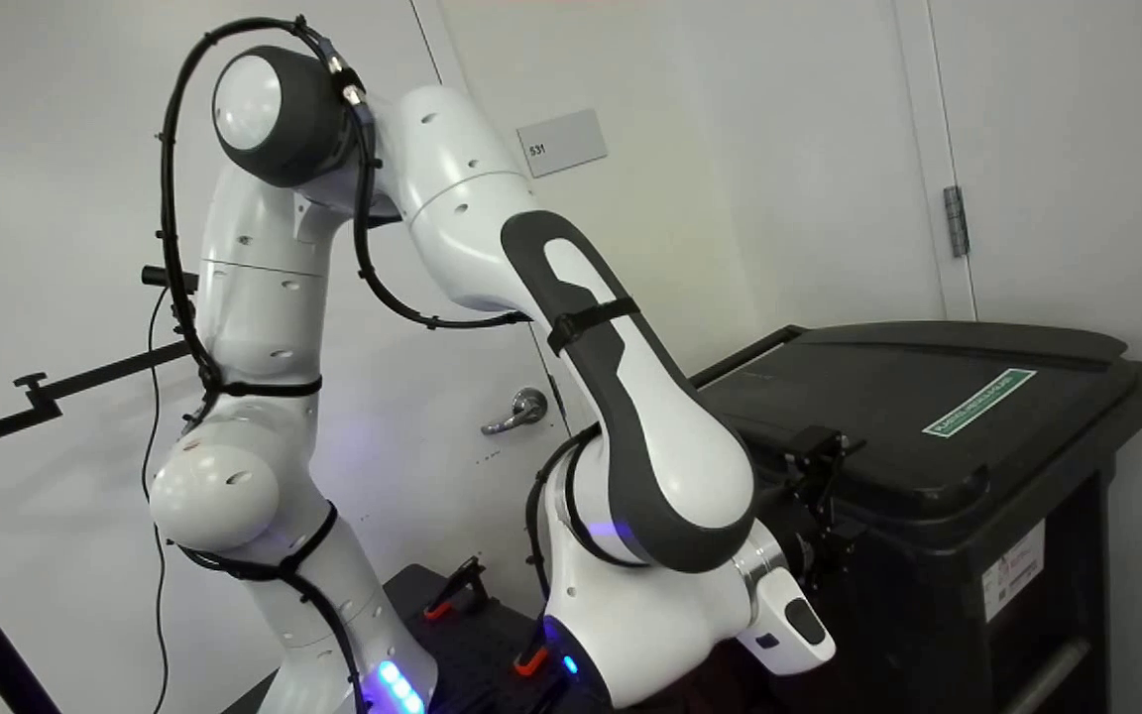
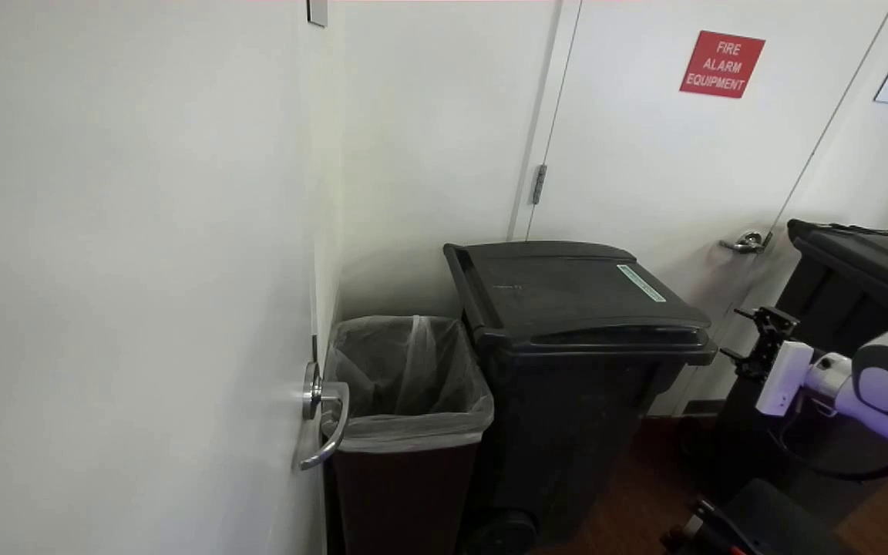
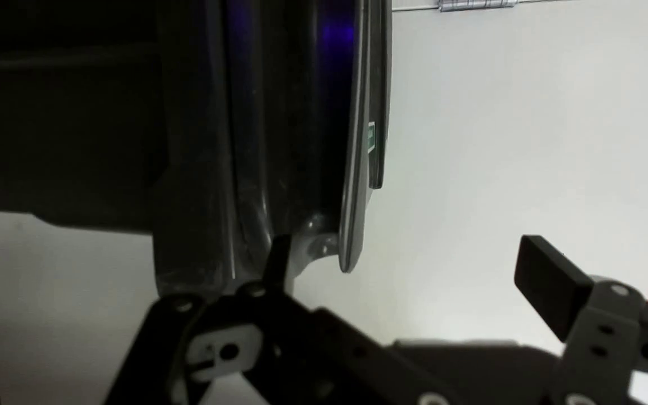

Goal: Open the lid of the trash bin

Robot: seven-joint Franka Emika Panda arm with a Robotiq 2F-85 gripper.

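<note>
The dark grey trash bin [image 1: 908, 615] stands at the right in an exterior view and mid-frame in an exterior view [image 2: 560, 424]. Its lid [image 1: 829, 397] lies flat and closed on top, with a green-and-white label; it also shows in an exterior view [image 2: 567, 289]. My gripper [image 2: 731, 333] points at the bin's front edge at about lid height, fingers one above the other, with a visible gap. In the wrist view my gripper [image 3: 405, 253] is wide open and empty. There the lid's edge [image 3: 352, 202] lies between the lines of the two fingers, beyond the tips.
A brown bin with a clear liner [image 2: 413, 435] stands beside the trash bin. A door with a lever handle [image 2: 336, 424] is beside it. Another dark bin [image 2: 822, 289] stands behind the arm. A black platform [image 1: 492, 645] lies by the arm's base.
</note>
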